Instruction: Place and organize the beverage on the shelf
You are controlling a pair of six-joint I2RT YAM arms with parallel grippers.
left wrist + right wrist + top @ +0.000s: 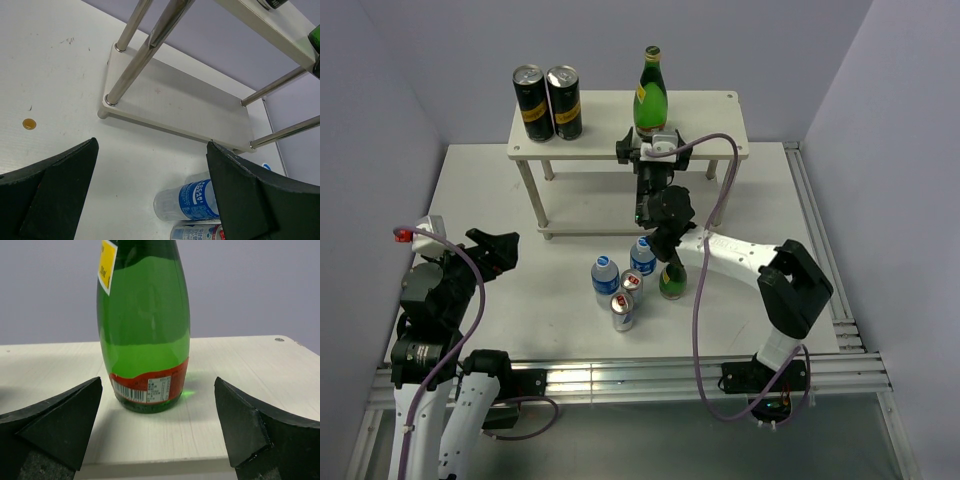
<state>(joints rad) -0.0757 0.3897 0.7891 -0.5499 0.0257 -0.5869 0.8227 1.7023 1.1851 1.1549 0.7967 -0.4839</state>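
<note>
One green glass bottle (651, 95) stands upright on the top board of the white shelf (720, 120). My right gripper (653, 148) is open just in front of it, at the board's front edge, not touching. In the right wrist view the bottle (145, 340) stands beyond the gripper (157, 435), whose jaws are spread wide. On the table stand the second green bottle (672, 280), partly hidden by the right arm, two water bottles (605, 278) (642, 257) and two silver cans (632, 284) (623, 314). My left gripper (498, 250) is open and empty at the left, facing a water bottle (187, 202).
Two taller black cans (533, 102) (565, 102) stand on the left of the shelf's top board. The shelf's lower board (185, 107) and metal legs (140, 55) show in the left wrist view. Grey walls close in the back and sides.
</note>
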